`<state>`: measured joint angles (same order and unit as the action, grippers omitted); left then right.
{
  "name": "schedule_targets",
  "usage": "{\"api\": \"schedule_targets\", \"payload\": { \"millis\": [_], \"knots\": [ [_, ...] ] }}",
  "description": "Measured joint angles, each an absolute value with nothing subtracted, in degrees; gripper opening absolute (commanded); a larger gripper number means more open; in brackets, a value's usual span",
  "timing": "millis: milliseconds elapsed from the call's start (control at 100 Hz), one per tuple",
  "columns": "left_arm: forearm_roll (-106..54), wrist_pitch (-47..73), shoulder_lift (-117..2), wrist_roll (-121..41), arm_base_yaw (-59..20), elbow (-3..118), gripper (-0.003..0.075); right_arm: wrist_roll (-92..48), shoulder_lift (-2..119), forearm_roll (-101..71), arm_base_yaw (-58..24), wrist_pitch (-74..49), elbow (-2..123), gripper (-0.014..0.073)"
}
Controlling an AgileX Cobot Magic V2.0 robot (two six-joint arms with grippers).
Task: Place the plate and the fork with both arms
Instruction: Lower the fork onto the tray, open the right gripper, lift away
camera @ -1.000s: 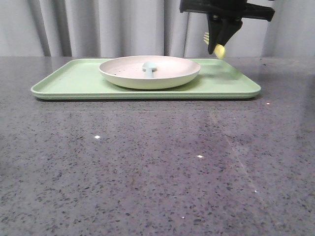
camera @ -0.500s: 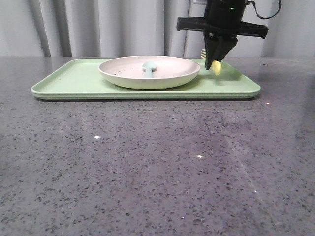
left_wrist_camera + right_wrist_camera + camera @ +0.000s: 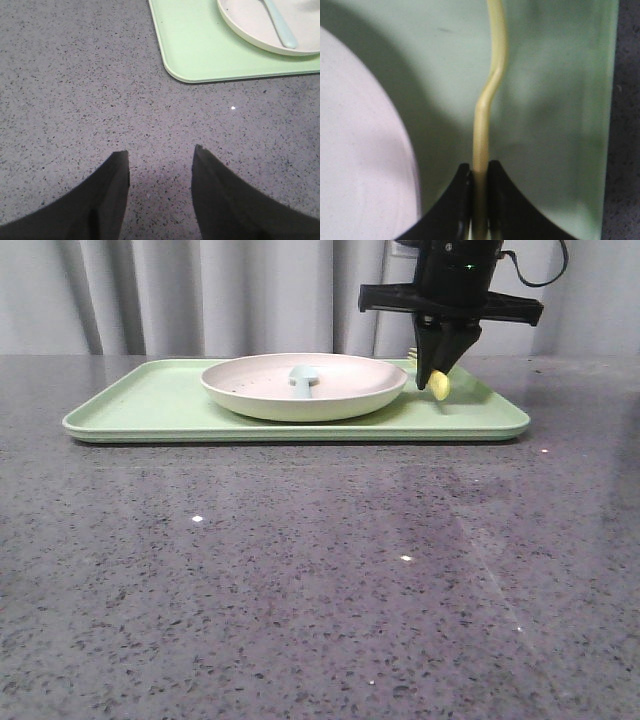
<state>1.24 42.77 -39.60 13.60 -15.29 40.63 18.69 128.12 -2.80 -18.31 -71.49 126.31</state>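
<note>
- A flat rectangular light-green plastic tray (image 3: 150,405) lies on the speckled grey stone tabletop (image 3: 300,570), in front of a pale grey curtain (image 3: 200,295).
- The wide, shallow round plate (image 3: 340,390) — cream-white outside, faintly pink inside, matte like plastic — sits on the tray, roughly at its middle.
- A pale blue-grey spoon-like utensil (image 3: 303,378) rests inside the plate; the left wrist view shows its handle (image 3: 280,27) lying on the plate's inner surface.
- The black right gripper (image 3: 438,380) points down over the tray's right part, just beside the plate's right rim.
- Its fingers (image 3: 457,200) are pressed onto the handle of the small pale-yellow plastic fork (image 3: 490,95), pinching it near one end.
- In the right wrist view the fork's curved handle reaches out from the fingers over the bare green tray (image 3: 555,100), with the plate's pink inside (image 3: 360,165) off to one side.
- In the front view the fork (image 3: 440,386) shows as a yellow end just below the fingertips, close above the tray — whether it touches the tray is hard to tell from this angle.
- The tines seem to peek out behind the gripper, on its left edge.
- The left gripper (image 3: 160,195) is seen only in its own wrist view: its two dark fingers (image 3: 107,200) are spread apart with nothing between them, above bare tabletop.
- The tray's rounded corner (image 3: 175,70) lies well apart from those fingers.
</note>
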Motion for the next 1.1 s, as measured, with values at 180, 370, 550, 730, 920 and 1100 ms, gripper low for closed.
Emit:
{"api": "schedule_targets", "payload": {
  "millis": [180,370,550,730,920,1100],
  "knots": [
    [1.24,42.77,-39.6,13.6,-15.29,40.63,0.03,18.69,128.12,-2.8,-18.31,-71.49,126.31,0.0078],
    [1.24,42.77,-39.6,13.6,-15.29,40.63,0.03,18.69,128.12,-2.8,-18.31,-71.49,126.31,0.0155],
    [1.24,42.77,-39.6,13.6,-15.29,40.63,0.03,18.69,128.12,-2.7,-18.31,-71.49,126.31,0.0189],
    [1.24,42.77,-39.6,13.6,-15.29,40.63,0.03,18.69,128.12,-1.65,-18.31,-71.49,126.31,0.0211],
    [1.24,42.77,-39.6,13.6,-15.29,40.63,0.03,18.69,128.12,0.0,-18.31,-71.45,126.31,0.0209],
    [1.24,42.77,-39.6,13.6,-15.29,40.63,0.03,18.69,126.9,0.0,-18.31,-71.45,126.31,0.0209]
  ]
}}
